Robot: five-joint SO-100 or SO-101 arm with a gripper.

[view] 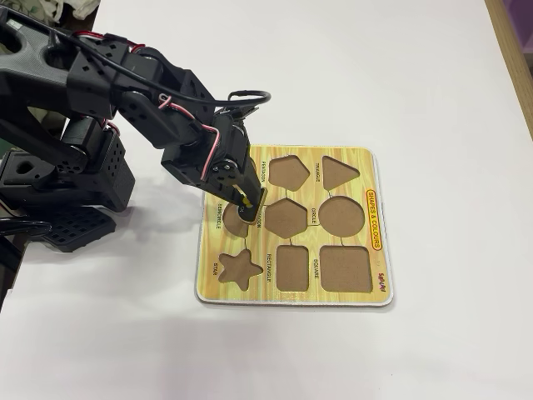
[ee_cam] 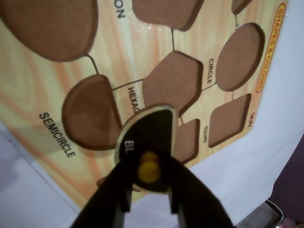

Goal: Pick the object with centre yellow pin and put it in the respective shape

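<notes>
You're mid-carry: the black two-finger hand (ee_cam: 149,183) is clenched on the yellow knob of the small black half-disc wooden piece (ee_cam: 153,129), held over the yellow wood-grain board (view: 293,296). Next move — shift it left in the wrist view over the brown half-round SEMICIRCLE cut-out (ee_cam: 90,113), match the flat edge, then lower.

A hobbyist's desk setup, most likely at home: a plain white table (view: 333,67) carrying a small black robot arm (view: 100,108) (loose wiring exposed) and a child's wooden shape board (view: 371,218).
</notes>
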